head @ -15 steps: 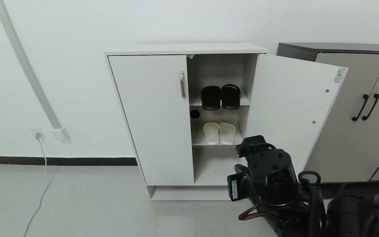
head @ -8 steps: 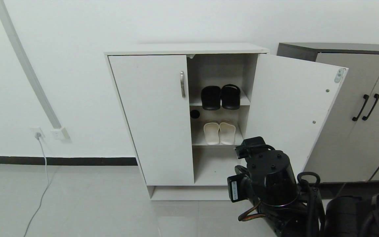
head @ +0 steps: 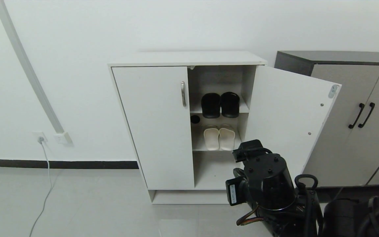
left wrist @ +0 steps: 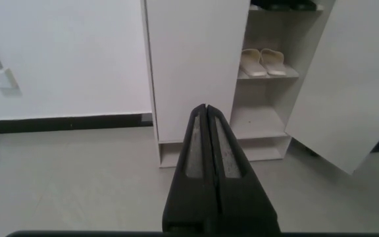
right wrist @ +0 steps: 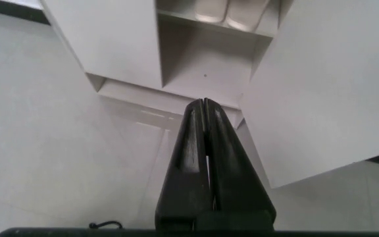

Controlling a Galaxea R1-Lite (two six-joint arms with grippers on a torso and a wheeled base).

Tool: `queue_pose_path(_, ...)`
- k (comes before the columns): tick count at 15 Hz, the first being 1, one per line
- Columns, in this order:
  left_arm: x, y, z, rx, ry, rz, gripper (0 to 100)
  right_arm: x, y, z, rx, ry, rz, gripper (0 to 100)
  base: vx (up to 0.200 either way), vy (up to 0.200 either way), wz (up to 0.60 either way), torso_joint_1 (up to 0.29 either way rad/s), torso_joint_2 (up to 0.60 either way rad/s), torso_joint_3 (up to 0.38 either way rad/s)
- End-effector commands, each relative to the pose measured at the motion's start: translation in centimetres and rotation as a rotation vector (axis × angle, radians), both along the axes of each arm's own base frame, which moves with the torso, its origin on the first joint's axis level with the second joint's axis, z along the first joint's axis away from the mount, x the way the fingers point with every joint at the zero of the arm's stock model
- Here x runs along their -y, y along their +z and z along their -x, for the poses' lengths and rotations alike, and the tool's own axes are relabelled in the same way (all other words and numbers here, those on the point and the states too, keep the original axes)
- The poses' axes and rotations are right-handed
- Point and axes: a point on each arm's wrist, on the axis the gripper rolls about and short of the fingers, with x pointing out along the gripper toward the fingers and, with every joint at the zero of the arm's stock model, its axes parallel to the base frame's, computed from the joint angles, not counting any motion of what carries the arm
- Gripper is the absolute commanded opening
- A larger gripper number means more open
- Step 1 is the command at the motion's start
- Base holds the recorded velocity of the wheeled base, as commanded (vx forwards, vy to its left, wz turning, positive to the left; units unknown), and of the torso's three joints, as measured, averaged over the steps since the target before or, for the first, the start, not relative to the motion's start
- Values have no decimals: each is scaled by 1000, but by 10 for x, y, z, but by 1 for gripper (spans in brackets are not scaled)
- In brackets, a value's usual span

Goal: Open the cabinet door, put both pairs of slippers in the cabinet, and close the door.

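The right gripper, pressed together and empty, hangs over the floor before the cabinet, its open door just beside. The left gripper, likewise closed on nothing, faces it from farther off. Beyond, white slippers lie on the middle shelf, black slippers one shelf above.

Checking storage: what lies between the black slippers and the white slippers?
A white shelf board, in the head view: black slippers rest on it, white slippers one shelf below.

Looks like a home hallway: a white shoe cabinet with slippers on its shelves, a grey cupboard beside it, tiled floor, wall socket
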Motion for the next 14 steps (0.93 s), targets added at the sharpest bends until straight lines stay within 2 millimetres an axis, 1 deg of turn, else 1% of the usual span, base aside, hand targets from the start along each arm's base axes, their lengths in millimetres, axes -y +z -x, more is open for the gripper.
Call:
queue_pose_path(1,0,0,0,-1,0,0,0,0,-1,-1,-2,-1,4,0,0,0,0,80,-432,-339)
queue_pose_path(8,0,0,0,-1,0,0,0,0,-2,-1,-3,-3,5,0,0,0,0,133,-461,-341)
queue_pose_path(14,0,0,0,-1,0,0,0,0,-2,-1,-4,-4,6,0,0,0,0,173,-485,-316)
